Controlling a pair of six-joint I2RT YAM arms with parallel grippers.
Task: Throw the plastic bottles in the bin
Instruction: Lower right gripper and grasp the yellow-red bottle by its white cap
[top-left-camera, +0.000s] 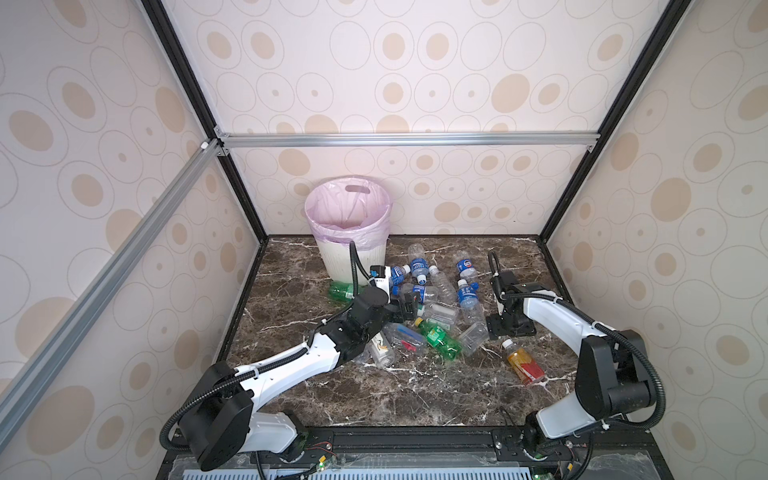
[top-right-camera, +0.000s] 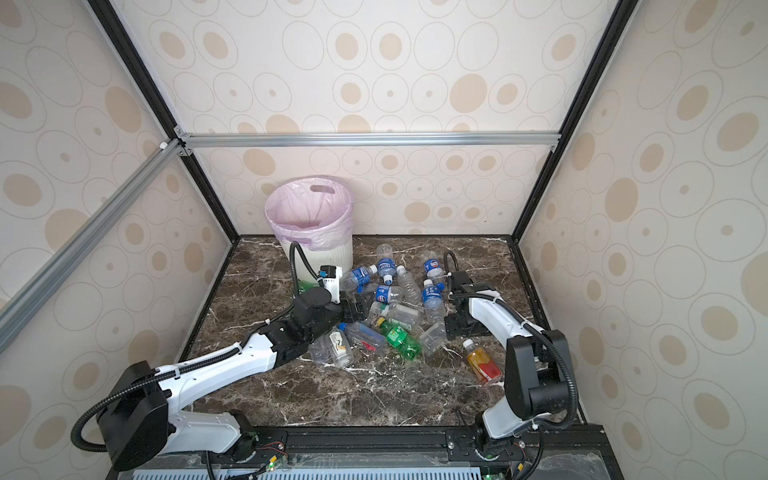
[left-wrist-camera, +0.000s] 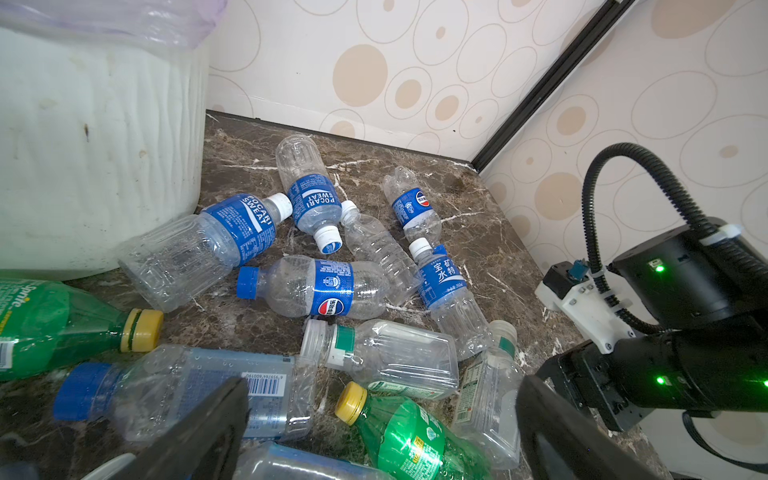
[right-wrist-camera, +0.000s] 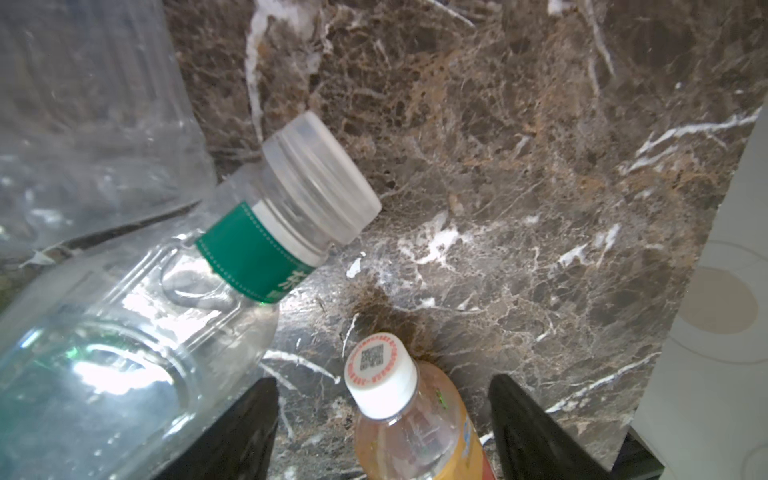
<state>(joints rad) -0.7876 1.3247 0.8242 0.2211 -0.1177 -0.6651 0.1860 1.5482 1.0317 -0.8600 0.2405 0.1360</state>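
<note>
Left gripper (left-wrist-camera: 382, 388) is spread wide over the plastic bottles (top-left-camera: 432, 303) at centre frame. The right gripper (right-wrist-camera: 382, 390), jaws apart, straddles the white-capped orange bottle (right-wrist-camera: 415, 436) without touching it.

Left pincer (left-wrist-camera: 384, 381) spread wide, reaching forward, right pincer (right-wrist-camera: 382, 380) parted, pointing downward

Bin at the back left, bottles spread to its right.

The round white ribbed plastic bin (top-left-camera: 332, 262) stands at the back of the dark veined marble tabletop (top-left-camera: 374, 395), left of the middle. A green plastic bottle with a yellow cap (top-left-camera: 341, 291) lies just in front of its foot. The heap of clear plastic bottles with blue labels (top-left-camera: 419, 266) starts just right of the bin and runs forward, with a second green yellow-capped bottle (top-left-camera: 438, 337) at its front. An orange-filled white-capped plastic bottle (top-left-camera: 524, 363) lies apart, to the heap's front right.
</note>
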